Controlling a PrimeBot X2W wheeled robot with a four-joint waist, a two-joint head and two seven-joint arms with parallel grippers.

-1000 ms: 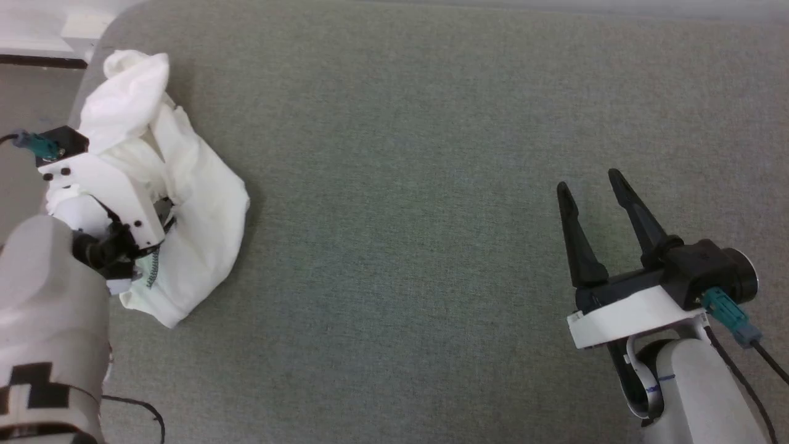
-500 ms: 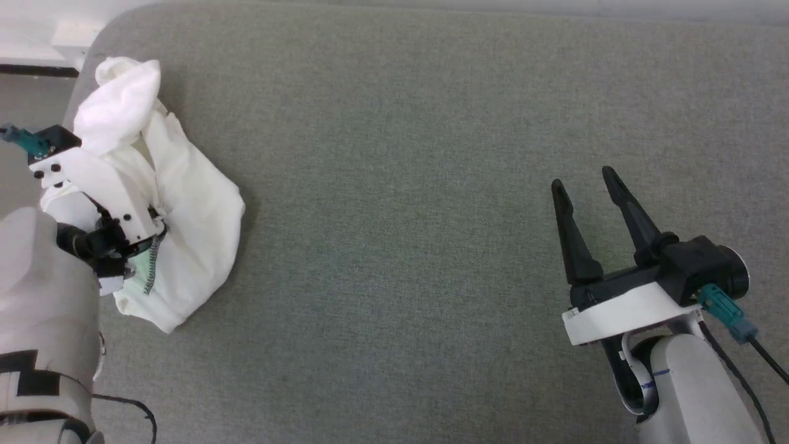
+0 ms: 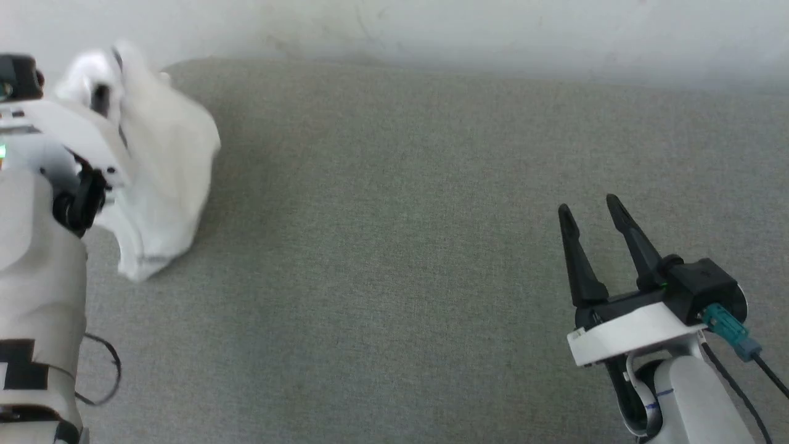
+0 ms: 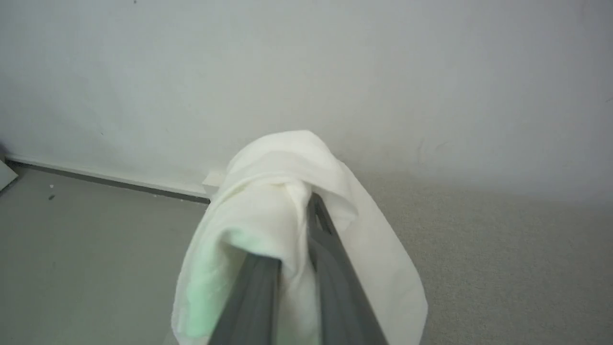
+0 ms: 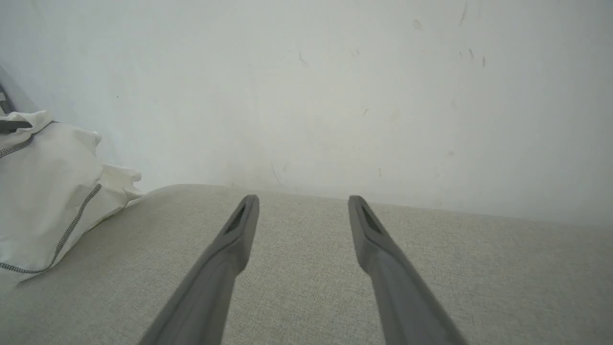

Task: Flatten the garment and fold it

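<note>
The garment (image 3: 160,172) is a bunched white shirt at the far left of the grey padded surface (image 3: 394,216). Its upper part is lifted and its lower end still touches the surface. My left gripper (image 3: 108,92) is shut on a fold of it. In the left wrist view the cloth (image 4: 282,163) is pinched between both dark fingers (image 4: 330,268) and hides the tip of the left one (image 4: 299,230). My right gripper (image 3: 588,206) hovers open at the lower right, far from the shirt, with nothing between its fingers. The right wrist view has the right gripper (image 5: 301,206) open and the garment (image 5: 43,191), with dark zigzag seams, at the left.
A pale wall (image 3: 431,31) runs along the back edge of the surface. Left of the surface's rounded corner, the floor (image 4: 72,239) and a baseboard lie below. A thin black cable (image 3: 105,370) loops beside my left forearm.
My left gripper closed on the garment and raised its upper part, while its lower end still rests on the surface. The head camera has tilted up, bringing the wall into view. The right gripper stays open.
</note>
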